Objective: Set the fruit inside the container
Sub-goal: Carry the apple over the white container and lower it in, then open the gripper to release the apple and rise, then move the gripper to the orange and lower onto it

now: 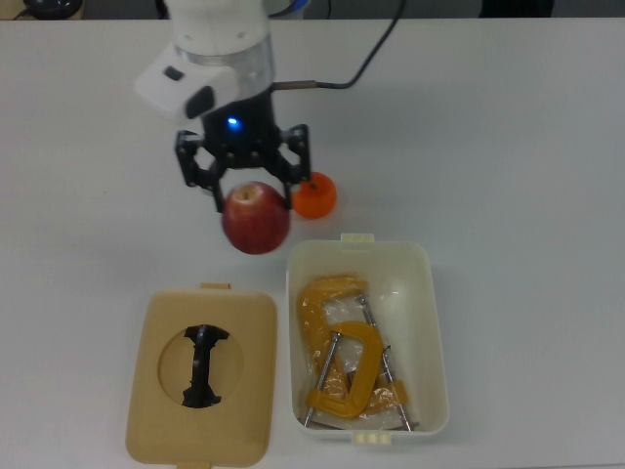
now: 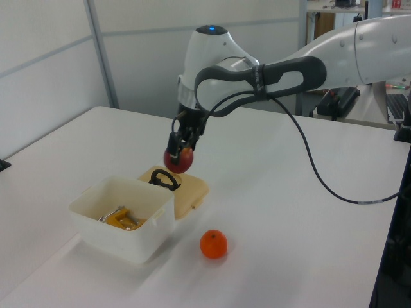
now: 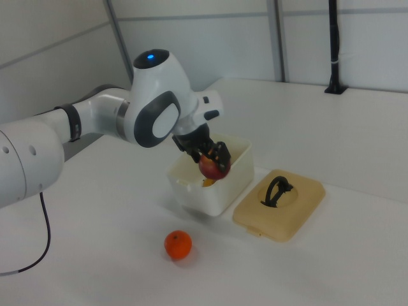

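Pincer (image 1: pixel 252 195) clenched on the red apple (image 1: pixel 256 218), lifted clear of the worktop (image 1: pixel 527 147), stem end facing up in the top view; the apple hangs beside the container (image 1: pixel 430 293) at its upper left corner in the top view; the orange (image 1: pixel 316 197) rests on the worktop just past the tub's short end; the container's long axis runs top to bottom in the top view, yellow clamps (image 1: pixel 347 366) inside; the tan lid (image 1: pixel 166 391) lies flat on the top view's left of it.

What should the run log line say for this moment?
gripper: shut on apple, in air | orange: on table | tub: holds clamps
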